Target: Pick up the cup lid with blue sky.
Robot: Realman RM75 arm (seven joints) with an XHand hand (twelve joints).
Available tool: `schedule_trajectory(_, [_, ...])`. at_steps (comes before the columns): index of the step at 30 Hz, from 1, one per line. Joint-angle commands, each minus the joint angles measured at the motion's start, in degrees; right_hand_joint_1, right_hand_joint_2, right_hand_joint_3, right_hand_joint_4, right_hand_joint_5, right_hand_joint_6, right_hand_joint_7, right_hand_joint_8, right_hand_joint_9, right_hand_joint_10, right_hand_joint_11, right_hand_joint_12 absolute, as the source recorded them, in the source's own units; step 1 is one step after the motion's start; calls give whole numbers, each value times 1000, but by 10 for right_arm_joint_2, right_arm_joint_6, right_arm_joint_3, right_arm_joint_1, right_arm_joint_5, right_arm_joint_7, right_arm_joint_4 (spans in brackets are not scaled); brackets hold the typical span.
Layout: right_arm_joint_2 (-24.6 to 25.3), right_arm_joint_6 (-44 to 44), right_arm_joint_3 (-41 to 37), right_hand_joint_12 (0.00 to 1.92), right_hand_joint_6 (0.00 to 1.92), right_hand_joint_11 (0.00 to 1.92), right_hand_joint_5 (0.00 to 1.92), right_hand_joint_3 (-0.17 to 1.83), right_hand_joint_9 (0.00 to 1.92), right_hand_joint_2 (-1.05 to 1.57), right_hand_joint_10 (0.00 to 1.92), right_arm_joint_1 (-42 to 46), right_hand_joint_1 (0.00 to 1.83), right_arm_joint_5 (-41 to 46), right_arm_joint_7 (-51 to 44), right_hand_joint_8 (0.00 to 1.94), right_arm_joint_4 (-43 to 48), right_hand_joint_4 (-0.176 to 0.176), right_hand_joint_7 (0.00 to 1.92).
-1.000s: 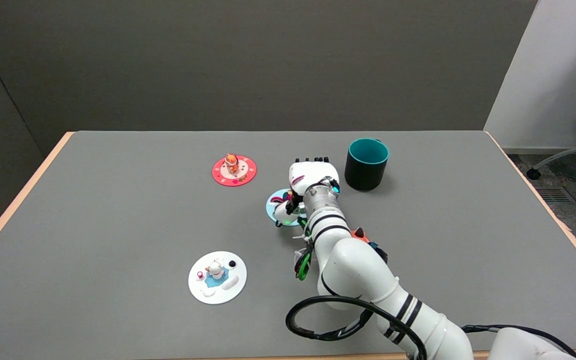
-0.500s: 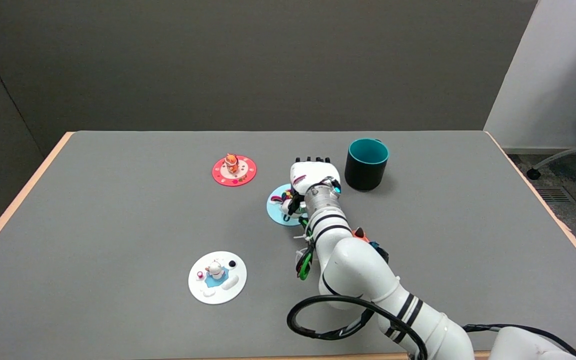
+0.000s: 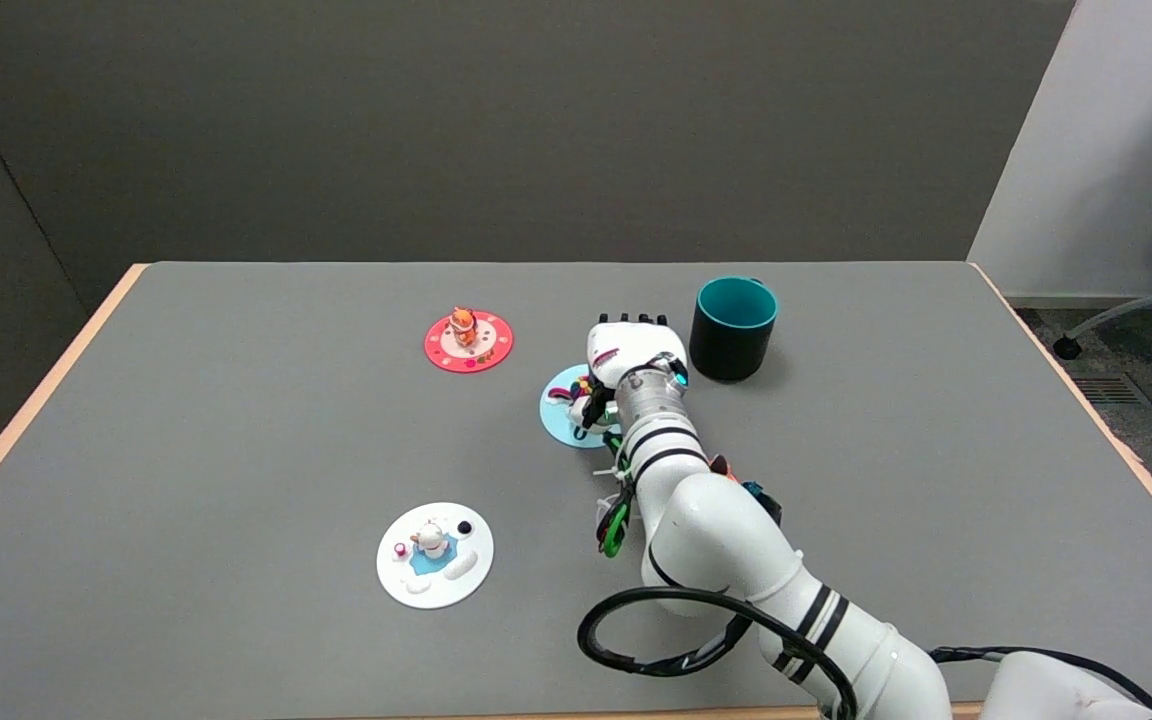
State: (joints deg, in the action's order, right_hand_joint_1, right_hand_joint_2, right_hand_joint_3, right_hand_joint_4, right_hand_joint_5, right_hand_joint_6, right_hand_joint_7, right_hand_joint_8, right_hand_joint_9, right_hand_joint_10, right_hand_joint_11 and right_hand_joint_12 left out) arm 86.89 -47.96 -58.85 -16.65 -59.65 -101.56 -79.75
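Observation:
The cup lid with blue sky is a light blue disc with a small rainbow-and-white figure on top, near the table's middle. My right hand is over its right side, palm down, and covers part of it. The thumb and fingers grip the figure on the lid. I cannot tell whether the disc still touches the table. The arm reaches in from the lower right.
A black cup with a teal inside stands just right of the hand. A red lid with an orange figure lies to the left. A white lid with a small figure lies nearer the front. The table's edges are tan.
The hand has shifted slightly to the right and away from the near edge, and the blue lid has moved along with it.

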Motion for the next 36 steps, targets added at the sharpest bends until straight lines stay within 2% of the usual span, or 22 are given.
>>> schedule_trajectory(1, [-11, 0, -7, 762, 1169, 421, 768, 161, 504, 1176, 1111, -9, 1168, 12, 3, 1595, -30, -79, 711])
schedule_trajectory(4, [-15, 1, -7, 830, 1113, 423, 794, 155, 555, 1153, 1118, -14, 1188, 15, 2, 1527, -40, -95, 774])
schedule_trajectory(14, [-27, 1, -4, 885, 1054, 414, 827, 158, 582, 1129, 1144, -29, 1206, 15, 2, 1466, -81, -111, 823])
schedule_trajectory(15, [-16, -21, -42, 889, 1051, 414, 828, 158, 583, 1127, 1145, -39, 1208, -48, -38, 1461, -109, -112, 827])
schedule_trajectory(16, [-16, -21, -43, 888, 1048, 420, 828, 159, 589, 1125, 1125, -40, 1211, -49, -39, 1453, -111, -117, 832])
schedule_trajectory(17, [-28, 2, -5, 871, 1044, 434, 828, 171, 619, 1118, 1064, -34, 1211, 15, 1, 1448, -86, -115, 835])
schedule_trajectory(19, [-28, 3, -5, 923, 1027, 423, 842, 181, 586, 1104, 1173, -37, 1216, 15, 2, 1423, -89, -118, 854])
schedule_trajectory(23, [-32, 3, -7, 926, 1024, 431, 842, 160, 620, 1108, 1145, -43, 1219, 22, 2, 1388, -97, -119, 874])
schedule_trajectory(28, [-44, 3, -13, 968, 1003, 455, 874, 162, 674, 1067, 1139, -53, 1231, 56, 0, 1186, -113, -92, 983])
schedule_trajectory(36, [-59, 7, -14, 1012, 993, 458, 889, 152, 701, 1054, 1140, -71, 1239, 85, -28, 1078, -134, -90, 1037])
